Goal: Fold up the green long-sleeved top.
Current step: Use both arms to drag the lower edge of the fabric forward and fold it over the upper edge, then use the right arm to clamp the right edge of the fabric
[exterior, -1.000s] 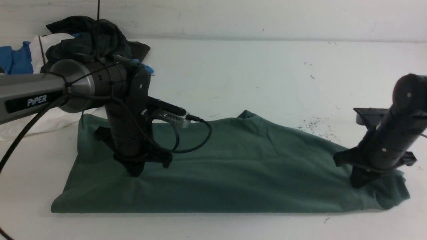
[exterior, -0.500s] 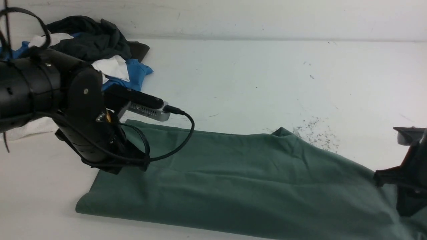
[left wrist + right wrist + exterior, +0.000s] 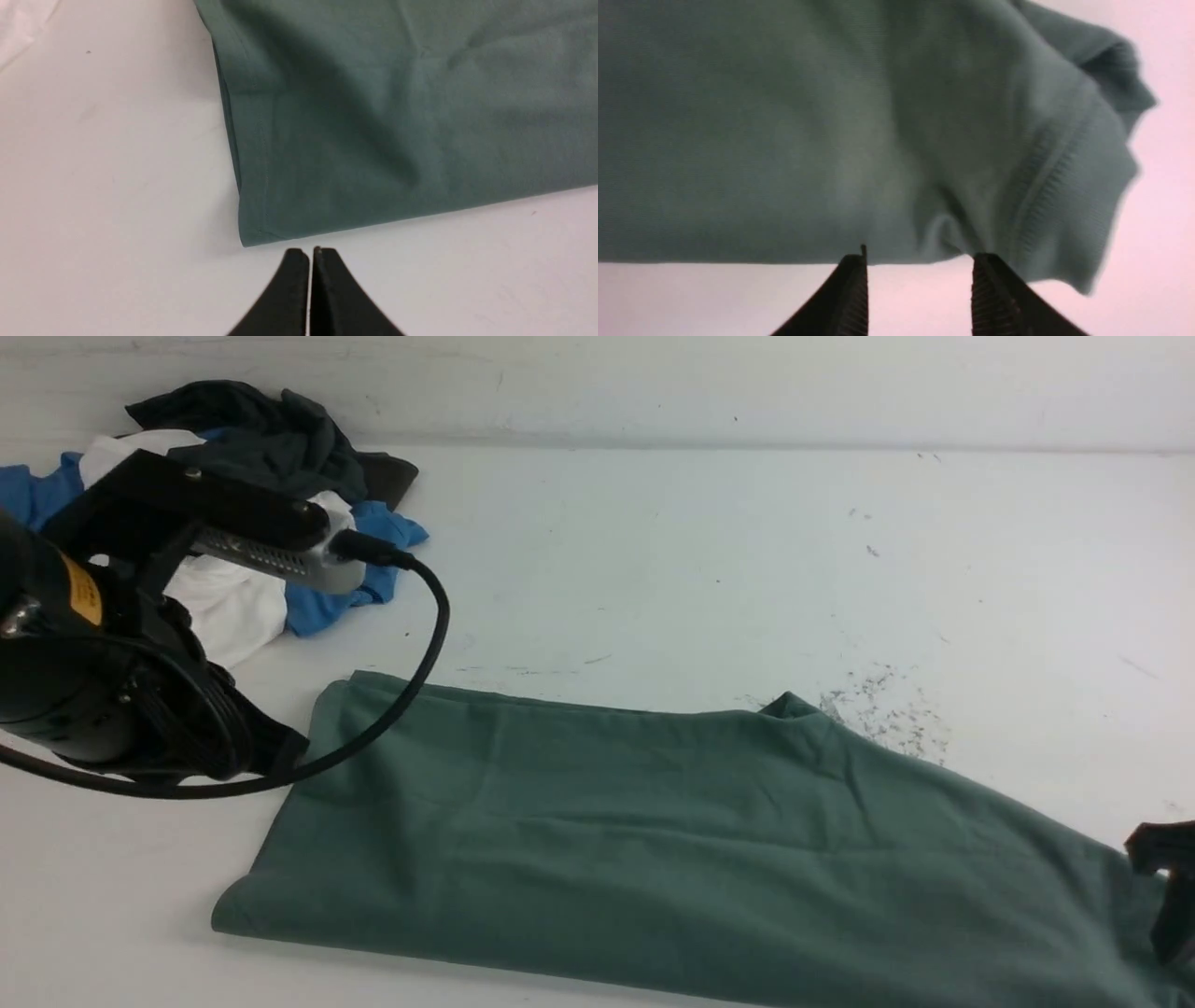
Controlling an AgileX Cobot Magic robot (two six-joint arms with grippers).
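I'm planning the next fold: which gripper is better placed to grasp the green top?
Probably the right: the right gripper is open with its fingertips a little above the green top's edge. The left gripper is shut high above the table, so it would first have to open.
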